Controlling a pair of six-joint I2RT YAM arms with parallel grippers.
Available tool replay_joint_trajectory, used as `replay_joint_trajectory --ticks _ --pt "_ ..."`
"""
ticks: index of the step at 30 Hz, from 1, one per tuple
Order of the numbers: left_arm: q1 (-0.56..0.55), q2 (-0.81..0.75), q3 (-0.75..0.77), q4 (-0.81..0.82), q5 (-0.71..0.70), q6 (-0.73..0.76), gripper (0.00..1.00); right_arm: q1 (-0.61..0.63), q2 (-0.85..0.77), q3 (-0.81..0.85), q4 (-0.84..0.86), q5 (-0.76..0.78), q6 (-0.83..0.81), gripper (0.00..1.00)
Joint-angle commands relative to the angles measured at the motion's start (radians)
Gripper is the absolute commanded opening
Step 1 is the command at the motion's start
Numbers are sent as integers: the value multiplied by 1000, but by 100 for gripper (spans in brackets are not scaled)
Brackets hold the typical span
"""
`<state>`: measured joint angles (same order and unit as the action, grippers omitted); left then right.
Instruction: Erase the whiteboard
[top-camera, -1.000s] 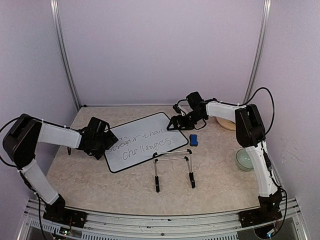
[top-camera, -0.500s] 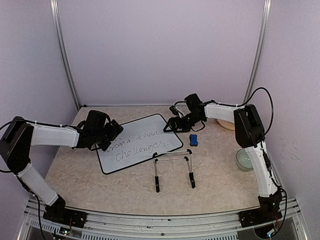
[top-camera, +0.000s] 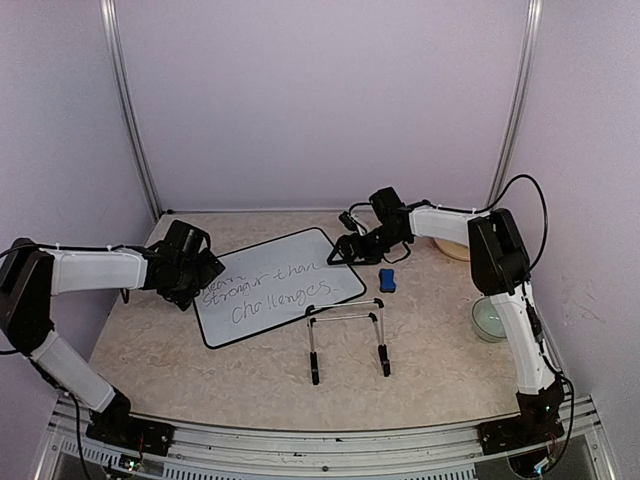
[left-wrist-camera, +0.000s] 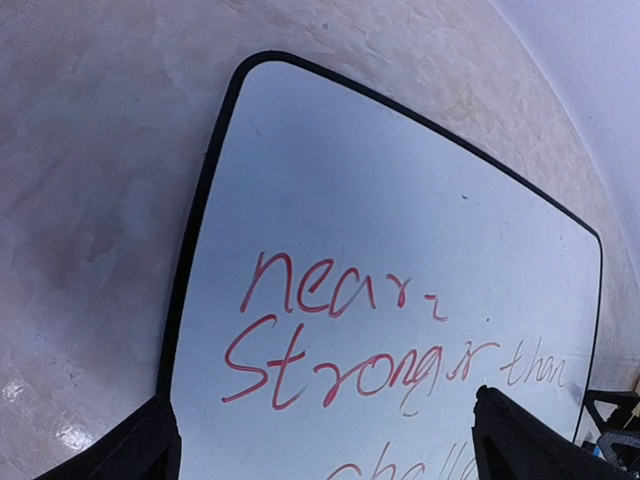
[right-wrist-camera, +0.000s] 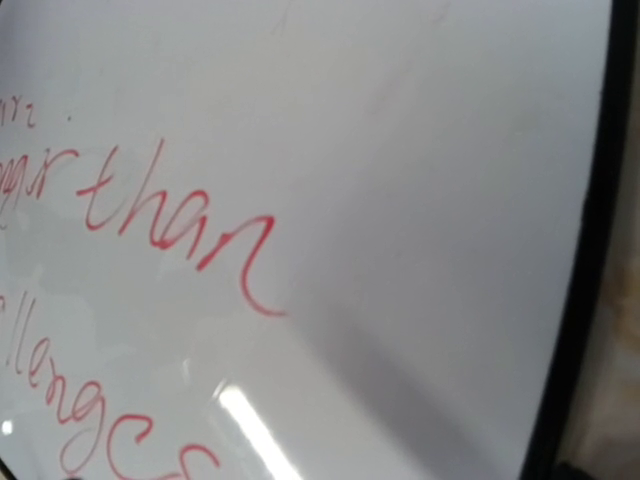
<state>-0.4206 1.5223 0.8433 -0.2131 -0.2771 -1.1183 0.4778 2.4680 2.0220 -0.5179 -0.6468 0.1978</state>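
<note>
Whiteboard (top-camera: 280, 285) lying flat mid-tabletop (top-camera: 250, 370), long axis running diag., near-left to far-right. Red writing covering most of it.
L fingers (top-camera: 203, 278) sitting at board's left short edge, spread wide, holding nothing.
R fingers (top-camera: 352, 247) sitting at far-right corner; spread wide.
Eraser (top-camera: 388, 279) lying just off right short edge, not touching board; R arm much nearer.
Likely next: R reaching a bit near-right for eraser.
Wire stand (top-camera: 347, 335) crowding near long edge; far side looking open for strokes.
</note>
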Motion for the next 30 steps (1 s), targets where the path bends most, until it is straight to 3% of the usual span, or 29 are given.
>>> replay_joint_trajectory --ticks 1,17,30 --pt "3 10 -18 -64 -15 2 99 1 -23 -17 -75 37 -17 100" --pt "-38 26 -169 91 74 -18 99 2 -190 -290 -28 124 -38 100" --pt "-78 98 -188 315 161 -14 98 68 -90 -240 13 -46 -5 100"
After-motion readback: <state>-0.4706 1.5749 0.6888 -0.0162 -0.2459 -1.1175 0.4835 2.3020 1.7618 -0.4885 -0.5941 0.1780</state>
